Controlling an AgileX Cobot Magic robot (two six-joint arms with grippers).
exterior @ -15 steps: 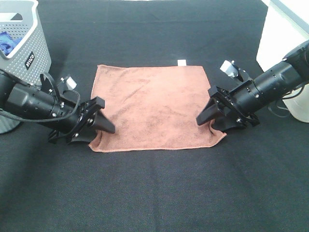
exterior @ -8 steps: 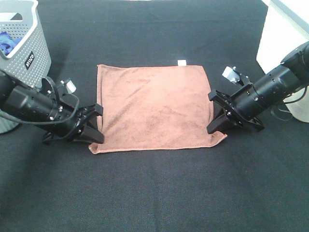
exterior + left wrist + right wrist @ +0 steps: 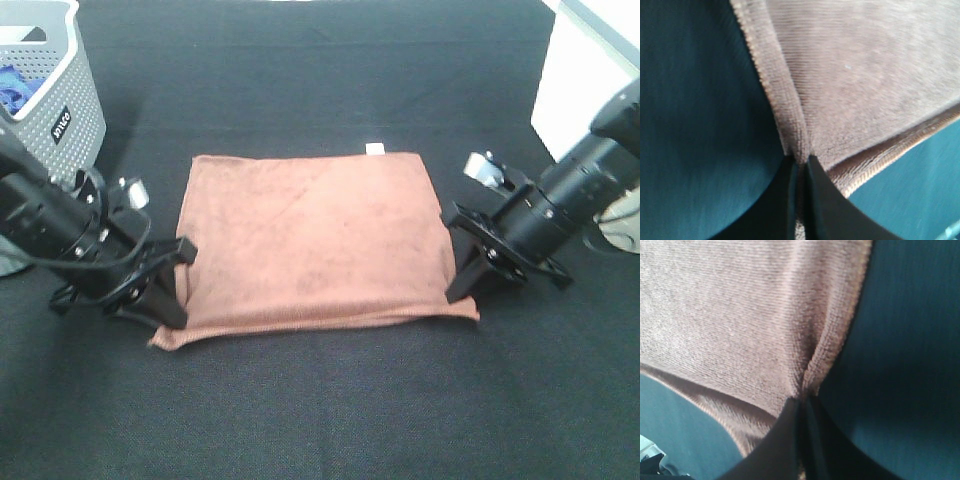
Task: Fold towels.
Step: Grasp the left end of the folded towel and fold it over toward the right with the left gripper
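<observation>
A brown towel (image 3: 310,240) lies spread on the black table, with a small white tag (image 3: 375,149) on its far edge. My left gripper (image 3: 172,305) is shut on the towel's near left side. My right gripper (image 3: 463,288) is shut on its near right side. The near edge lies on the table between them. In the left wrist view the gripper (image 3: 801,167) pinches a fold of the towel (image 3: 865,75). In the right wrist view the gripper (image 3: 802,407) pinches the towel (image 3: 740,315) the same way.
A grey perforated basket (image 3: 60,115) with something blue (image 3: 15,90) inside stands at the back left, close behind my left arm. A white object (image 3: 580,70) stands at the back right. Black cloth (image 3: 320,410) covers the table.
Both grippers have gone from open beside the towel to shut on its near side edges. They have drawn the near edge toward the front.
</observation>
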